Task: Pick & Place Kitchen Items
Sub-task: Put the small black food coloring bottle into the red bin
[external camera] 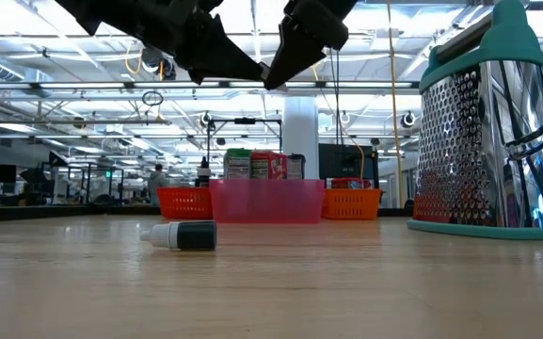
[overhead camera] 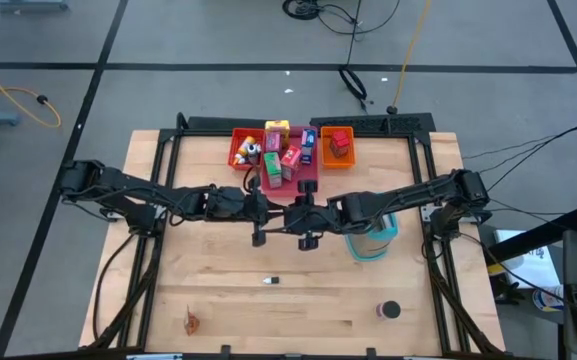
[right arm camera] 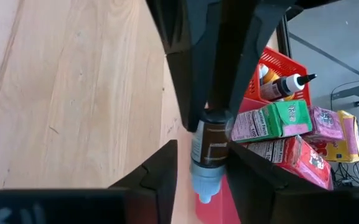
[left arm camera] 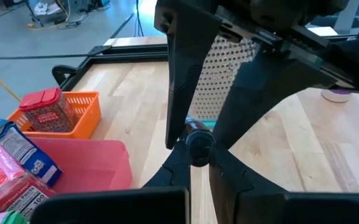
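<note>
Both grippers meet tip to tip above the table's middle, just near of the pink tray (overhead camera: 286,172). Between them is a tiny bottle (right arm camera: 209,148) with a brown body and a pale blue cap, level in the air. My left gripper (left arm camera: 199,157) is shut on it. My right gripper (right arm camera: 203,155) is open, with a finger on either side of the cap end; bare table shows between one finger and the bottle. A second tiny bottle (overhead camera: 271,281) lies on its side on the wood. A dark round can (overhead camera: 389,311) stands near the table's near right corner. My left gripper pinches the bottle between its two fingertips (left arm camera: 178,163) at the base end (right arm camera: 215,118), opposite the cap. The fingers come level from the table's left and lie along the bottle. The bottle is lifted clear and level, its cap (right arm camera: 205,185) pointing at the right arm.
Red tray (overhead camera: 245,150), pink tray and orange tray (overhead camera: 337,148) sit at the far edge and hold food boxes and bottles. A teal-and-white grater (overhead camera: 371,240) stands just under the right arm. A small reddish thing (overhead camera: 193,322) lies near left. Bare wood lies between.
</note>
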Tool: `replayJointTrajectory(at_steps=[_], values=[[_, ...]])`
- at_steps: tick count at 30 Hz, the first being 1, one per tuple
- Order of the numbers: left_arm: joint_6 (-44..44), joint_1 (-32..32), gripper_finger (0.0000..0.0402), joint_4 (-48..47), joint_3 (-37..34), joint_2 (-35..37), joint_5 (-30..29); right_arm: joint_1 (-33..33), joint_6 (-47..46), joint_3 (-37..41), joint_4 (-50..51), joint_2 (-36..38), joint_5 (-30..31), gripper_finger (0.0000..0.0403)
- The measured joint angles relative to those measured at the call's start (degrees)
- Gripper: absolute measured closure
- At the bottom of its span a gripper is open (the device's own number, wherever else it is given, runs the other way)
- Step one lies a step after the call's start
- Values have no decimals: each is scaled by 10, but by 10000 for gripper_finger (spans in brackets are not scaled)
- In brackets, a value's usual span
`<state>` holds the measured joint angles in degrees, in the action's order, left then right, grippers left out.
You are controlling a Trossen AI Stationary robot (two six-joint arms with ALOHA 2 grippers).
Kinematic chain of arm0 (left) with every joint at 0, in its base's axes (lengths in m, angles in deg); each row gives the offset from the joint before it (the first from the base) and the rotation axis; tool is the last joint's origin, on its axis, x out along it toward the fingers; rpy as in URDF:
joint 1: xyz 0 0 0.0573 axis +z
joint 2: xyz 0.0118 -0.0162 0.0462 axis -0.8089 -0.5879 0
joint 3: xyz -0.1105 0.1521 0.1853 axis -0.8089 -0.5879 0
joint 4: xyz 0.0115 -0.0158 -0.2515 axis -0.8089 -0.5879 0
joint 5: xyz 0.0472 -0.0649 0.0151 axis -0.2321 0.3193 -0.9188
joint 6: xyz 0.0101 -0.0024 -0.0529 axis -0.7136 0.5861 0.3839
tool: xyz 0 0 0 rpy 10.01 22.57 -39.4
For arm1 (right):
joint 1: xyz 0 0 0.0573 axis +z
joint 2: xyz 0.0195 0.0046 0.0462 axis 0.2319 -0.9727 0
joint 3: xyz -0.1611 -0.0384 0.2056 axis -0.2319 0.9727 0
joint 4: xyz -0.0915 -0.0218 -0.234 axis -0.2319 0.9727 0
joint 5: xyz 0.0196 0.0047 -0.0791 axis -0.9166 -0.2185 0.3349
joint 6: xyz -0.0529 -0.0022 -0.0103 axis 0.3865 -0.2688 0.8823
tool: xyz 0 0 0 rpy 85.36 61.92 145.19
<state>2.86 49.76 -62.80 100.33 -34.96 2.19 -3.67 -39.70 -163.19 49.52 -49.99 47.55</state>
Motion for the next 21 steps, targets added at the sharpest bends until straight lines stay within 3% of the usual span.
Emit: replayJointTrajectory(at_steps=[7, 14, 21], values=[[1, 0, 387, -22, 0, 0, -34, -4, -1, 0, 35, 0, 59, 257], [3, 0, 387, -59, 0, 23, -72, -10, -21, 0, 64, 3, 61, 255], [20, 6, 387, -129, 1, 76, -176, -15, -51, 0, 79, 3, 59, 255]])
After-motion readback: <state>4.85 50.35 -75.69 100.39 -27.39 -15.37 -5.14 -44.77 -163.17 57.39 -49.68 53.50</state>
